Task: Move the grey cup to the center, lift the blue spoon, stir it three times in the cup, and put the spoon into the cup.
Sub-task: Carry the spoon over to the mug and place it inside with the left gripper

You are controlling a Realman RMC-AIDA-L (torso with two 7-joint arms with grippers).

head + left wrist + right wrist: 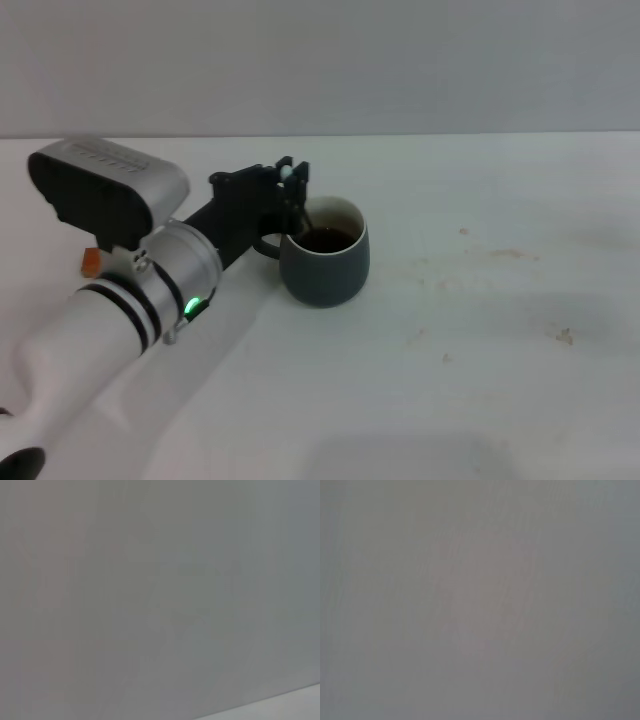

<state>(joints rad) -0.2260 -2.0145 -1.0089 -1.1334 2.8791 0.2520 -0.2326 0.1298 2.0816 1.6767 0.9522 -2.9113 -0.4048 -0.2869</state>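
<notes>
Slate-grey, the grey cup [324,262] sits centre-left of the head view with the left gripper [293,182] at its rim, seemingly pinching the blue spoon [305,212]. Your risk: dragging the rim and slopping coffee.

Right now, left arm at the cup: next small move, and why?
Probably release: open the left end effector and lift clear. It sits at the rim of the cup on the handle side, holding the spoon, whose lower end already dips into the dark liquid, so the spoon should stay in the cup. How many stirs are done isn't visible.
</notes>
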